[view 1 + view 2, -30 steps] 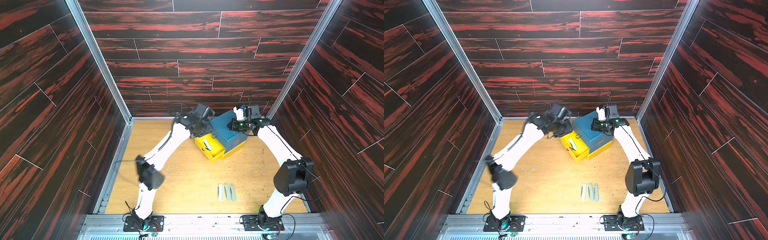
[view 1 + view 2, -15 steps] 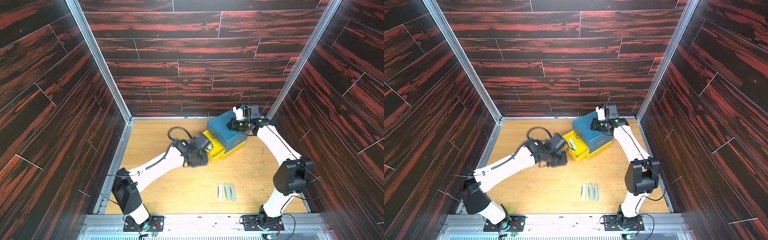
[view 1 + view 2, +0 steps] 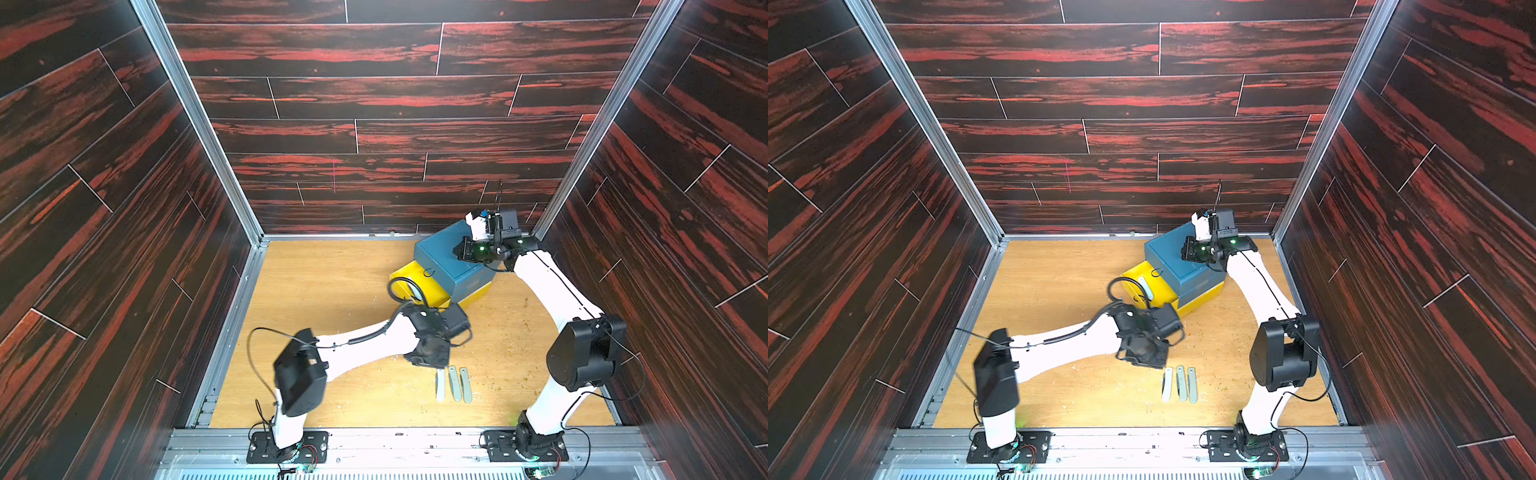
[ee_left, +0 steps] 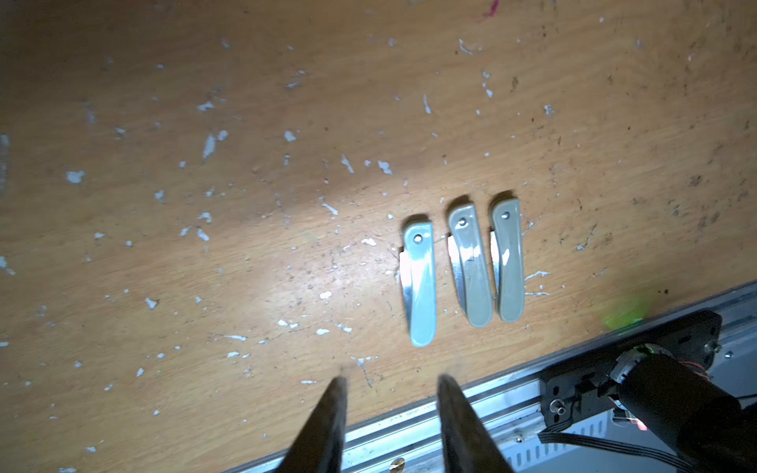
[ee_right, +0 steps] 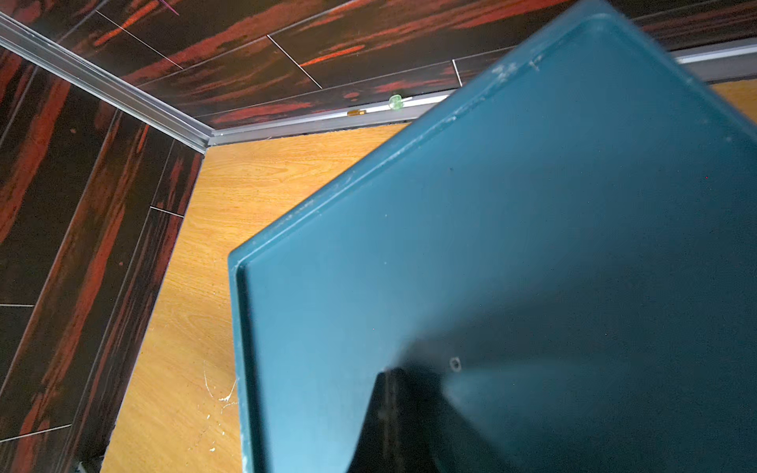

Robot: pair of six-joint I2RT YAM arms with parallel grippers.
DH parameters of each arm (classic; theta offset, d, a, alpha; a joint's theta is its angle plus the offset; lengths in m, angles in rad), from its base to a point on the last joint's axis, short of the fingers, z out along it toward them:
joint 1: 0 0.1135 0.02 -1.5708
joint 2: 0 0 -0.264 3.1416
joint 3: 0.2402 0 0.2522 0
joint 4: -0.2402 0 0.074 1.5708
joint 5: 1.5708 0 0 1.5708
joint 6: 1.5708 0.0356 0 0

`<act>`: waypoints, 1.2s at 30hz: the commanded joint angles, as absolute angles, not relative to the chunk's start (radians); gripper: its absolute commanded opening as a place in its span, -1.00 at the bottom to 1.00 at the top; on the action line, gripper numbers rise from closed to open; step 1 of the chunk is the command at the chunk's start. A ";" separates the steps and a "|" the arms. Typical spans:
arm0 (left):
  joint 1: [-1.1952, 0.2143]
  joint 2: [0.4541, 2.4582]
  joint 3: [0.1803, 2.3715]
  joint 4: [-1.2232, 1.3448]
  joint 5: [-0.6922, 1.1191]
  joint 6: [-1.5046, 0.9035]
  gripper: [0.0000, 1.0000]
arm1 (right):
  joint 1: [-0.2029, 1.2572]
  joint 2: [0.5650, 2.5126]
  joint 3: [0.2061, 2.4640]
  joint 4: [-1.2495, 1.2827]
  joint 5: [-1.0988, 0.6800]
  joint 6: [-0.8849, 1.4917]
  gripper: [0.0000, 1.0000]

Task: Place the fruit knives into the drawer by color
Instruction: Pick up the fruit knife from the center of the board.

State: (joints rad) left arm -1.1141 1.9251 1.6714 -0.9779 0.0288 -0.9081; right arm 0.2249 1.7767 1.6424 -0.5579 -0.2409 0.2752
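In the open yellow drawer (image 3: pixel 1165 291) lies a pale fruit knife (image 3: pixel 1144 286).

a robot test cell in a lab: a scuffed wooden desk (image 3: pixel 324 291) boxed in by dark red wood-print wall panels (image 3: pixel 374 104) on aluminium frame posts (image 3: pixel 203 124), with a left arm (image 3: pixel 365 345) and right arm (image 3: pixel 552 286) bolted to a metal base rail (image 3: pixel 415 440), and loose wiring (image 3: pixel 309 453) exposed at the mounts.

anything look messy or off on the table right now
Yes: the wooden tabletop is strewn with small whitish flecks and scuffs around the three knives. The drawer unit sits askew on it. The knives lie neatly side by side.
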 commanded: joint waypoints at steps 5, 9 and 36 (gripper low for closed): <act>-1.135 1.974 1.710 -1.028 0.048 -0.926 -0.15 | 0.229 1.858 1.578 -0.766 -0.206 0.263 -0.94; -1.135 2.010 1.724 -1.033 0.071 -0.941 -0.15 | 0.230 1.863 1.578 -0.768 -0.207 0.261 -0.94; -1.166 2.252 1.873 -1.156 0.121 -0.925 -0.10 | 0.229 1.853 1.572 -0.752 -0.236 0.269 -0.94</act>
State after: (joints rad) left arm -1.1637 2.2345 1.8484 -1.0786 0.1238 -0.9382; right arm 0.2249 1.7813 1.6417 -0.5488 -0.2710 0.2726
